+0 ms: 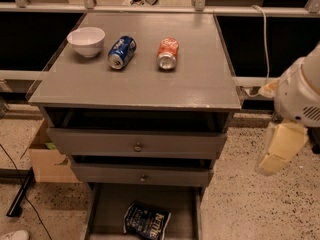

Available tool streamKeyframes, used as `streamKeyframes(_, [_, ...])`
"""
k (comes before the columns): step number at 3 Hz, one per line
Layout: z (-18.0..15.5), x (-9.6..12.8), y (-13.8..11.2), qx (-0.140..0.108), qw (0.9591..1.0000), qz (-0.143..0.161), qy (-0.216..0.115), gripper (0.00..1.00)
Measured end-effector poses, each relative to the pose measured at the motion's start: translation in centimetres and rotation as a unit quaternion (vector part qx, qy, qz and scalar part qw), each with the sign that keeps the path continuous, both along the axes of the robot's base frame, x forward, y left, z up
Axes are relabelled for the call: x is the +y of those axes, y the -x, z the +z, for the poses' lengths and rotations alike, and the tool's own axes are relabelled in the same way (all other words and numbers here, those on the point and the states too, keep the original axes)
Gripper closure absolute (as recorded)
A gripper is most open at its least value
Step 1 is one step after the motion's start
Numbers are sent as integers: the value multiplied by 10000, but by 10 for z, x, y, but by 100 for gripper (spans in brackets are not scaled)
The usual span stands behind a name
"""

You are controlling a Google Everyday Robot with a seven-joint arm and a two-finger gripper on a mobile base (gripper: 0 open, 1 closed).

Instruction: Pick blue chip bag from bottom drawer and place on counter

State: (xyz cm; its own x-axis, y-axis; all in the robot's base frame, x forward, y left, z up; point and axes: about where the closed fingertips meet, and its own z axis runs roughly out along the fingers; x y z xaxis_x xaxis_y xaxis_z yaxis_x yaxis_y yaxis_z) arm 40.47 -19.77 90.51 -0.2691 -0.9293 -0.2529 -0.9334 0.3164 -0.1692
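The bag (146, 220) lies flat in the open bottom drawer (107, 204). It is probably light, soft and slippery foil, so pinch a crinkled edge gently. The gripper (281, 151) hangs far to the right, well apart from it; it is open.

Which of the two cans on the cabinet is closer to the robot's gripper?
The orange can. It lies right of the blue can, toward the gripper, which hangs beyond the right edge of the counter.
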Motion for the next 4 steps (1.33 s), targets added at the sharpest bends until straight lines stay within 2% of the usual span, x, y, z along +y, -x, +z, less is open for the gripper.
streamKeyframes(1, [-40, 7, 4, 241, 9996, -18, -125, 0])
streamKeyframes(2, [-39, 7, 4, 240, 9996, -13, -127, 0])
streamKeyframes(3, [-42, 22, 33, 268, 9990, 127, -336, 0])
streamKeyframes(4, [-71, 50, 81, 443, 9961, 430, -635, 0])
